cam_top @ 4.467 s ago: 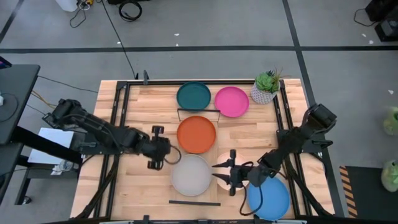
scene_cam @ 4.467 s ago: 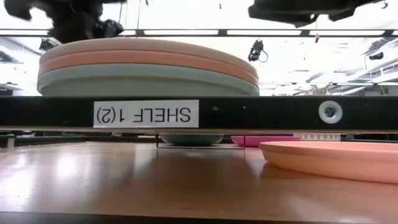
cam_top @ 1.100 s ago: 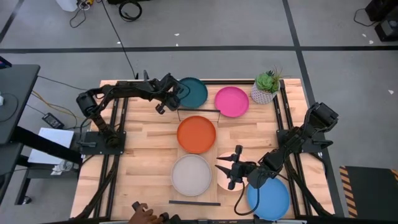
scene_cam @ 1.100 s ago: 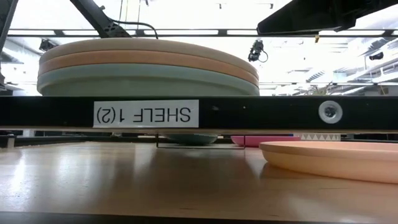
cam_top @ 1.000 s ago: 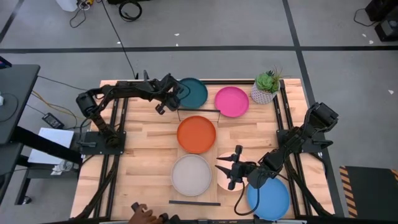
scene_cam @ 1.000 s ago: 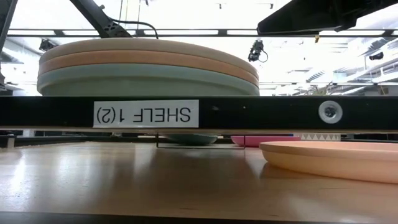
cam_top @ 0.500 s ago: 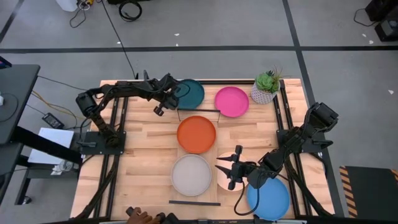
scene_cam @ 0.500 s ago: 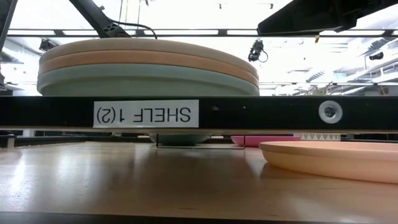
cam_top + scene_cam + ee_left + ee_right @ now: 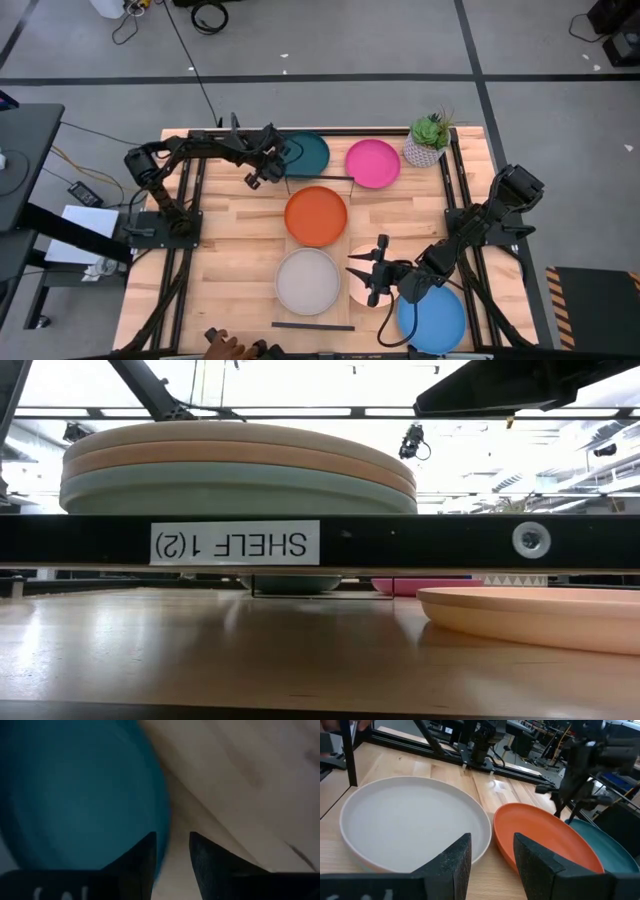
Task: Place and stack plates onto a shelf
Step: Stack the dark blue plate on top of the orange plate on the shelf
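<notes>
The left tool (image 9: 262, 168) sits at the near-left rim of the round matte dark teal plate (image 9: 308, 152) at the desk's far side, fingers (image 9: 142, 857) narrowly parted over the rim, gripping nothing yet. It should seat the rim fully before closing, then lift level. The right tool (image 9: 366, 276), open and empty, waits beside the pale grey plate (image 9: 308, 281).

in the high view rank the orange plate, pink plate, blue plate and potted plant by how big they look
1. Bright blue plate, partly covered by the right arm
2. Orange plate, nearly the same, so unsure
3. Magenta plate, slightly smaller looking
4. Potted plant, clearly smallest
</notes>
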